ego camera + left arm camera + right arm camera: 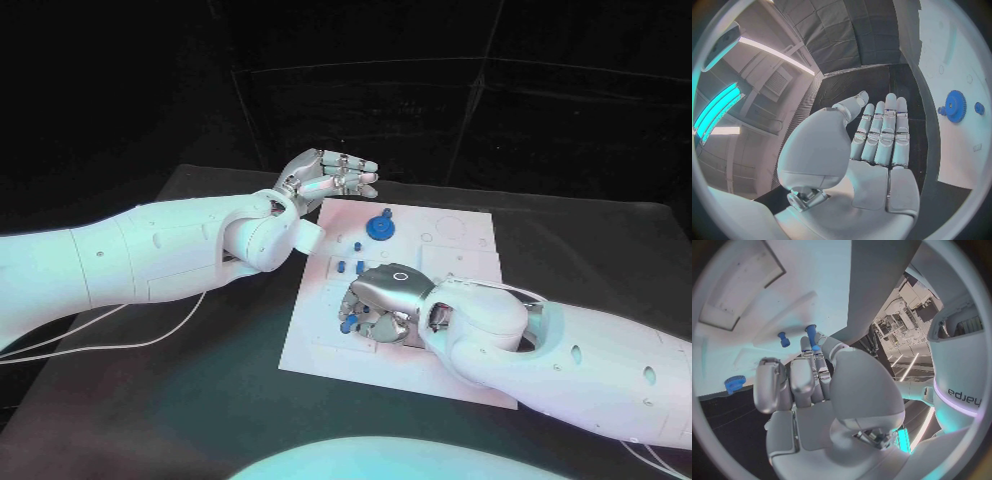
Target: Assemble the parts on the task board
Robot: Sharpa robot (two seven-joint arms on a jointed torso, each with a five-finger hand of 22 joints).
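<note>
The white task board lies in the middle of the black table. A blue gear stands near its far edge, with three small blue pegs a little nearer. My right hand is over the board's near-left part with its fingers curled. In the right wrist view a blue peg sits pinched between a fingertip and the thumb, and a second blue peg stands free beside it. My left hand hovers off the board's far-left corner, holding nothing, with its fingers straight.
The left wrist view shows the blue gear and a small blue part on the board, away from the left hand. A blue gear sits by the board's edge beyond the right hand. Black table surrounds the board.
</note>
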